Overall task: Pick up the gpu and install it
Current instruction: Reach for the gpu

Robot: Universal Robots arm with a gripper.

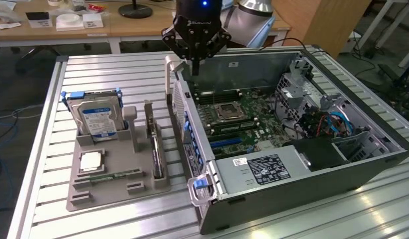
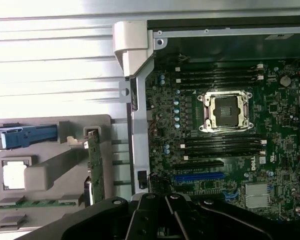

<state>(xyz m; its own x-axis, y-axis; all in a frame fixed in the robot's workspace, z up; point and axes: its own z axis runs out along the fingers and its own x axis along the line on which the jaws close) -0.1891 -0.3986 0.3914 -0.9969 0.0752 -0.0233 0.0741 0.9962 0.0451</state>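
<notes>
gpu (image 1: 155, 154) upright at holder (image 1: 111, 184) edge nearest case (image 1: 291, 186), untouched; gripper (image 1: 194, 67) closed tight, empty above case rim: open wide, centre over card's top edge.

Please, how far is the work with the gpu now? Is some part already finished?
Nothing looks done yet: the gpu stands on edge in the grey holder beside the open computer case, and the blue slot on the motherboard is empty. In hand: the gripper is shut, holds nothing, and hangs above the case's edge on the holder side. Left: both the pickup and the install.
</notes>
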